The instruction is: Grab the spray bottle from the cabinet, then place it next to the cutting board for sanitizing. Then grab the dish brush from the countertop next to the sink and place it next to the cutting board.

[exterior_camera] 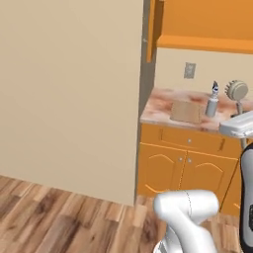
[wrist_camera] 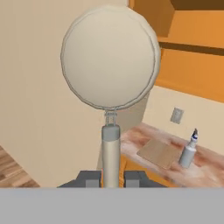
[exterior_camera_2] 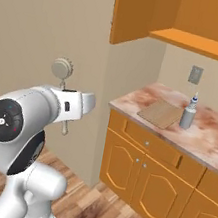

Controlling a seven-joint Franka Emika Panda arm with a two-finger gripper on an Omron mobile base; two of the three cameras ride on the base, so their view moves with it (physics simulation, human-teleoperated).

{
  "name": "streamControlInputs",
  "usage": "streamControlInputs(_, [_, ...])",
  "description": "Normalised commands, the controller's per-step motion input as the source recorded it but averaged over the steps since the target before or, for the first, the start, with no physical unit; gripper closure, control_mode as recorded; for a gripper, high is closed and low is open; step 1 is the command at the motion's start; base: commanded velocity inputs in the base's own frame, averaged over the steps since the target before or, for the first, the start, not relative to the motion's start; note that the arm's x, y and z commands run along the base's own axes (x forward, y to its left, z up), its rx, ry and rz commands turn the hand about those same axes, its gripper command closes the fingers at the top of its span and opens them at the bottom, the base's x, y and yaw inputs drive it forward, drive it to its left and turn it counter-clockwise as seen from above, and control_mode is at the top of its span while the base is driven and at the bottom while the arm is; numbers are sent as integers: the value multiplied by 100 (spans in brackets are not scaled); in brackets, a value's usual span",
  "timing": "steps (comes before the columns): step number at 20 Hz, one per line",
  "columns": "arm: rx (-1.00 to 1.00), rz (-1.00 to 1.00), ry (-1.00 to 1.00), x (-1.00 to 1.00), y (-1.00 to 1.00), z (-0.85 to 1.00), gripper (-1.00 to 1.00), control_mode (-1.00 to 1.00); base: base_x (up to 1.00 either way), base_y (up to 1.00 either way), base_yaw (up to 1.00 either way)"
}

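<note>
Gripping the dish brush (wrist_camera: 110, 70) only by its thin handle, the clenched gripper (wrist_camera: 111, 178) risks toppling the spray bottle (wrist_camera: 189, 151) when setting it beside the cutting board (wrist_camera: 158, 152).

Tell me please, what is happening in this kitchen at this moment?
The robot arm holds the dish brush by its handle, the gripper shut on it and the round head pointing up, in the air away from the countertop. The spray bottle already stands upright beside the cutting board. The cabinet above is open. What remains is to place the brush next to the board.
</note>
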Motion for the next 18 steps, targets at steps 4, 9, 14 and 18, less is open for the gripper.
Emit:
streamControlInputs(4, [0, 0, 0, 0, 0, 0, 100, 100, 48, 3, -36])
streamControlInputs(9, [0, 0, 0, 0, 0, 0, 100, 100, 47, 20, -41])
streamControlInputs(14, [0, 0, 0, 0, 0, 0, 100, 100, 53, 17, -50])
streamControlInputs(18, [0, 0, 0, 0, 0, 0, 100, 100, 100, 23, -35])
